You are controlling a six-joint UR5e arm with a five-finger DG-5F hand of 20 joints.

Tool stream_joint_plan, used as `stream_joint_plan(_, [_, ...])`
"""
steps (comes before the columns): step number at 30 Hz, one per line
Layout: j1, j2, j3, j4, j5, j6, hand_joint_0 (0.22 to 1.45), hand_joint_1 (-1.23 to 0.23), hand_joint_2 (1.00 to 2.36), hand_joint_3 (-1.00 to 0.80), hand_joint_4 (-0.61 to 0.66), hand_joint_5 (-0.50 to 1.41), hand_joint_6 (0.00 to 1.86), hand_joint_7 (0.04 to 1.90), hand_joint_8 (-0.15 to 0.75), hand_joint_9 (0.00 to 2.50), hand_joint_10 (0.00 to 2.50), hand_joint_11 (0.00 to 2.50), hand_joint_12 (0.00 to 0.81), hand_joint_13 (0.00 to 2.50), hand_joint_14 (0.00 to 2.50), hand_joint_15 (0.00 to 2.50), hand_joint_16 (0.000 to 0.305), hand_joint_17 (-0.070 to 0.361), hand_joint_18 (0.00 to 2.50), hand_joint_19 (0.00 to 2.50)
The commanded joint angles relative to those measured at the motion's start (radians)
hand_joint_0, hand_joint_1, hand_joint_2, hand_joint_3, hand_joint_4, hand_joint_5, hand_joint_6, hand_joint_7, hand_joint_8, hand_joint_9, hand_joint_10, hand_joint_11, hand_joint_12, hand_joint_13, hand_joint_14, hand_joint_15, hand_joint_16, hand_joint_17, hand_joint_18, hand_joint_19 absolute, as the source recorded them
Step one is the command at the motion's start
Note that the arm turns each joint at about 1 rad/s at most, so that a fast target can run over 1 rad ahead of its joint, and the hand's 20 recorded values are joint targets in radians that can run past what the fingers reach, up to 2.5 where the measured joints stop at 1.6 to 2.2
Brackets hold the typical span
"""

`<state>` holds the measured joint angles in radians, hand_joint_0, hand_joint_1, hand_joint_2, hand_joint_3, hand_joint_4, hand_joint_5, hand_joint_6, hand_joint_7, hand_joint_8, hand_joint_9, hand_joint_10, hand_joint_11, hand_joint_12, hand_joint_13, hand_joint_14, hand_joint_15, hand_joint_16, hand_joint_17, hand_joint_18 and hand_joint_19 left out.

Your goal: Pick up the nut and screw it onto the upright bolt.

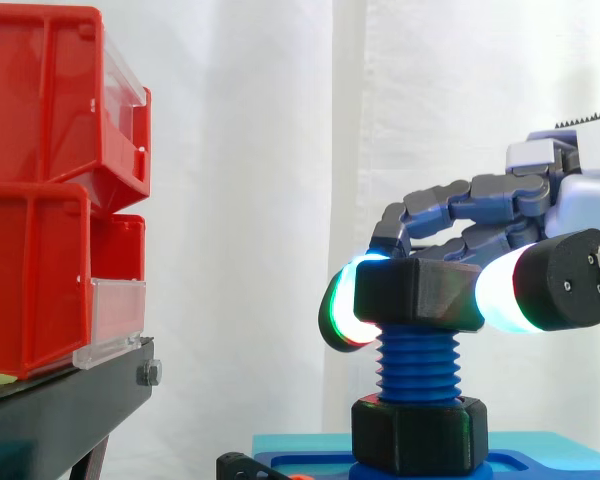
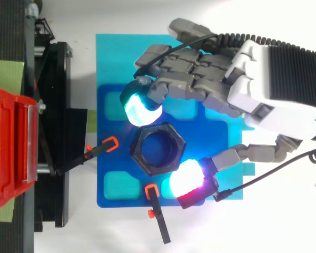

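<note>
"So, where was the nut (image 2: 158, 149)?"
"Clamped between the hand's (image 2: 253, 79) glowing pads (image 2: 143, 109), sitting atop the bolt (image 1: 419, 365) directly below them."
"How would it handle?"
"Probably light, rigid plastic, slightly slick. Opposite sides of the hexagon looked the best hold, kept level so the threads could catch."

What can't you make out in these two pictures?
- Whether the nut has caught the bolt threads: side view, the nut hides the bolt's top; top view, its bore is dark.
- Bolt's foot: side view, behind a black collar.
- What the bins hold: side view, red walls hide it.
</note>
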<state>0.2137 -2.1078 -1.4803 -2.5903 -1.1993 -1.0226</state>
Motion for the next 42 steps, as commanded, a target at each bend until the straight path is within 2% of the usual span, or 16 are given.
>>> stream_joint_plan(1, [-0.002,-0.009,0.000,0.006,-0.005,-0.001,0.56,-0.76,1.00,-0.50,0.28,-0.19,0.50,1.09,0.301,0.38,0.00,0.00,0.334,0.32,0.00,0.00,0.038,0.085,0.20,0.00])
stream_joint_plan(10, [-0.007,-0.014,0.000,0.015,-0.014,-0.001,0.56,-0.76,1.00,-0.50,0.28,-0.19,0.50,1.09,0.301,0.38,0.00,0.00,0.335,0.32,0.00,0.00,0.038,0.085,0.20,0.00])
stream_joint_plan(18, [-0.010,-0.014,0.000,0.010,-0.025,-0.001,0.49,-0.73,1.00,-0.50,0.28,-0.19,0.50,1.05,0.313,0.36,0.00,0.00,0.354,0.31,0.00,0.00,0.042,0.094,0.18,0.00])
stream_joint_plan(32, [-0.016,-0.014,0.000,0.010,-0.040,-0.001,0.38,-0.69,1.00,-0.50,0.25,-0.25,0.50,0.69,0.328,0.25,0.00,0.00,0.416,0.25,0.00,0.00,0.056,0.126,0.13,0.00])
stream_joint_plan(39, [-0.020,-0.012,0.002,0.009,-0.054,0.001,0.35,-0.59,1.00,-0.50,0.24,-0.28,0.50,0.56,0.322,0.15,0.00,0.00,0.434,0.17,0.00,0.00,0.062,0.139,0.05,0.00])
stream_joint_plan(42, [-0.025,-0.012,0.025,-0.001,-0.065,-0.001,0.34,-0.53,1.00,-0.50,0.23,-0.29,0.50,0.53,0.318,0.10,0.00,0.00,0.437,0.13,0.00,0.00,0.063,0.142,0.00,0.00])
